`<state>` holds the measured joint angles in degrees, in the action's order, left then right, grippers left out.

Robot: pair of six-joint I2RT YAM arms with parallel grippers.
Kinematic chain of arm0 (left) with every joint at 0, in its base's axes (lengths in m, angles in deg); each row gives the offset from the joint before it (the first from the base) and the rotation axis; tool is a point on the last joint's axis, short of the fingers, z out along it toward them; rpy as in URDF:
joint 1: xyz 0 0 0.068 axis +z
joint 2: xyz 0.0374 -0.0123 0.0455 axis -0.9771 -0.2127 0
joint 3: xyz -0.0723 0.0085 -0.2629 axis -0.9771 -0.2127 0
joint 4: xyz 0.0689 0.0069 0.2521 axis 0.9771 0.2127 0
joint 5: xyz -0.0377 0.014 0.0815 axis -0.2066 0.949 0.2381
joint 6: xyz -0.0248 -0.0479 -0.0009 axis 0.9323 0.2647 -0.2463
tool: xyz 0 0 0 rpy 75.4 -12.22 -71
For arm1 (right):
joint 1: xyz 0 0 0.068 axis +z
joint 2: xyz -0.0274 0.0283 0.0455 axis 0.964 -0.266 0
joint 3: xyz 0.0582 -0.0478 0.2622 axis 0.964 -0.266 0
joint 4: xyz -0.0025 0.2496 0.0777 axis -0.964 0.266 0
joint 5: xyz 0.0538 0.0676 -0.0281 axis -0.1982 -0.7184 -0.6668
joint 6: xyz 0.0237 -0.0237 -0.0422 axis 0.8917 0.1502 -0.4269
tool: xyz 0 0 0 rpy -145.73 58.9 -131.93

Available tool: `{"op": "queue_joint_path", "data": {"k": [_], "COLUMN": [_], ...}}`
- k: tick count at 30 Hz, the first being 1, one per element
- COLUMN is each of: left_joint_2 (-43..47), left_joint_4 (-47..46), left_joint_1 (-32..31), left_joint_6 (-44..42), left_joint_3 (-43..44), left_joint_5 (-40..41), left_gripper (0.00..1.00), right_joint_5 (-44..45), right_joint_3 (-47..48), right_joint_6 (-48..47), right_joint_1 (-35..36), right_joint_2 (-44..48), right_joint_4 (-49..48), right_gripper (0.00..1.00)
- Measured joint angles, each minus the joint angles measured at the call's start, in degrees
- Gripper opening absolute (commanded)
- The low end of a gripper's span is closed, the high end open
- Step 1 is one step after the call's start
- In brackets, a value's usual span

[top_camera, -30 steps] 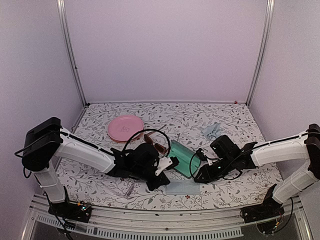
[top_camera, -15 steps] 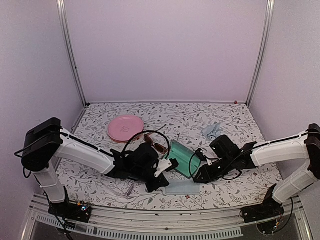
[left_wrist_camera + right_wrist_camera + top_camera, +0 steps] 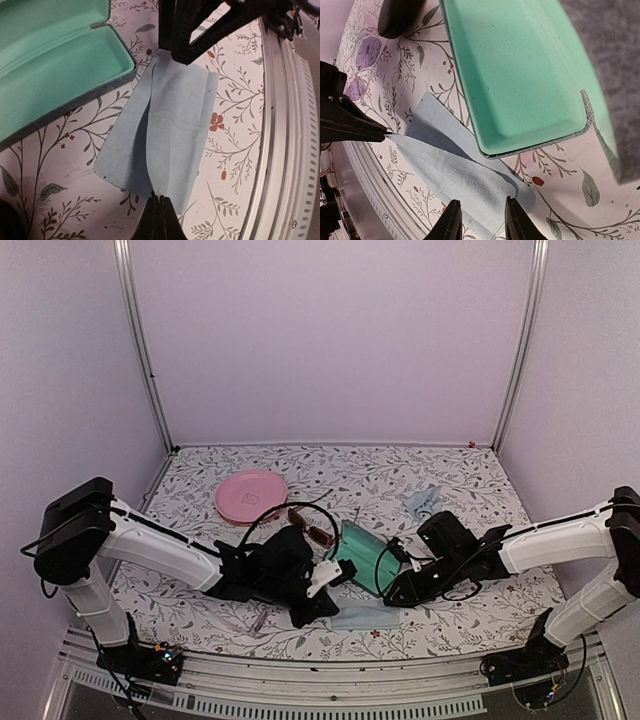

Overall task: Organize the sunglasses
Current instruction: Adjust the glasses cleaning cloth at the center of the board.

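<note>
The reddish-brown sunglasses [image 3: 314,531] lie with their arms open on the table behind my left wrist, just left of the open mint-lined case [image 3: 365,554] [image 3: 50,60] [image 3: 520,70]. In front of the case lies a pale blue cloth [image 3: 362,616] [image 3: 172,130] [image 3: 455,170], partly folded over itself. My left gripper [image 3: 328,610] [image 3: 159,199] is shut on the cloth's near edge and lifts a ridge in it. My right gripper [image 3: 393,594] [image 3: 482,220] stands open at the opposite end, its fingers astride the cloth's corner just above it.
A pink plate [image 3: 250,496] sits at the back left. A second crumpled blue-grey cloth [image 3: 424,501] lies at the back right. A dark rounded object [image 3: 400,17] rests beyond the case. The metal table rail [image 3: 290,150] runs close by the cloth.
My right gripper has barely moved. The left arm has shifted slightly while keeping hold of the cloth.
</note>
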<state>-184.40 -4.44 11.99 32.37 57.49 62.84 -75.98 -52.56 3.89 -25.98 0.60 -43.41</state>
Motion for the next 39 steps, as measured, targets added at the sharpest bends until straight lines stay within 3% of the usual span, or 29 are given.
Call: {"op": "queue_joint_path", "data": {"k": [39], "left_joint_2": [1.6], "left_joint_4": [-1.7], "left_joint_1": [-1.3], "left_joint_6": [-1.3], "left_joint_3": [-1.1], "left_joint_5": [-3.8], "left_gripper": [0.00], "right_joint_5": [0.3], "right_joint_3": [0.9], "right_joint_6": [0.6], "right_joint_1": [1.0], "right_joint_2": [-4.8], "right_joint_4": [-4.0], "right_gripper": [0.32]}}
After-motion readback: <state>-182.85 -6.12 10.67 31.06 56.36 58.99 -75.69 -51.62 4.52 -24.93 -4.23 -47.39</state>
